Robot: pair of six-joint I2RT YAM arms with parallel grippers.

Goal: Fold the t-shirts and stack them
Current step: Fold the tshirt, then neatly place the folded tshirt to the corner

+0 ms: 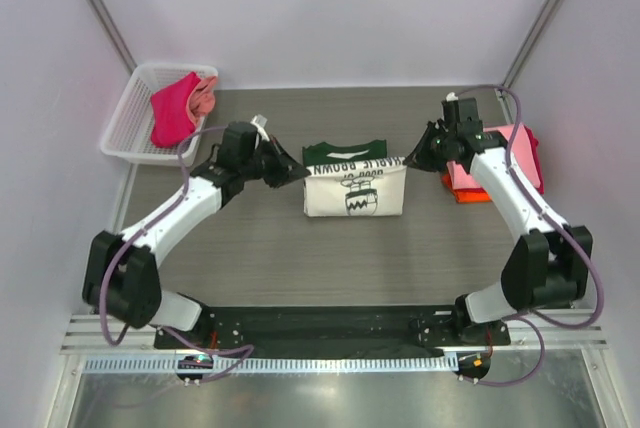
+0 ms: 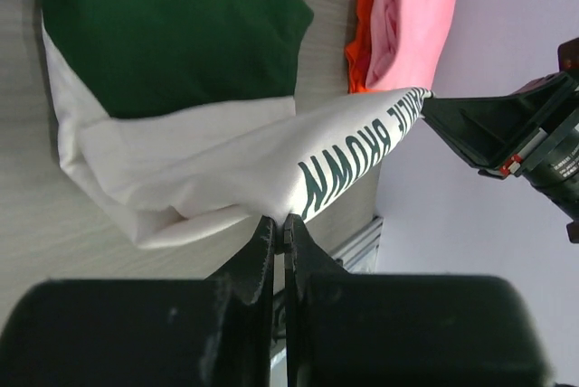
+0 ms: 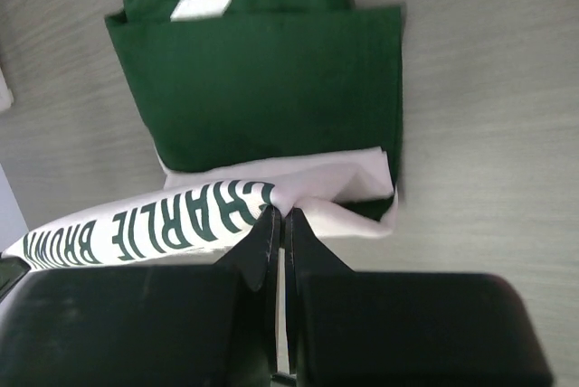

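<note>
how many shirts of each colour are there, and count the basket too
basket: 1
cream and green shirt: 1
pink shirt: 2, the other in the basket
red shirt: 1
orange shirt: 1
magenta shirt: 1
total: 7, as far as shows

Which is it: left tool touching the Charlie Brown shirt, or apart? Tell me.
Touching. The left wrist view shows the left tool pinching the cream edge of the Charlie Brown shirt.
</note>
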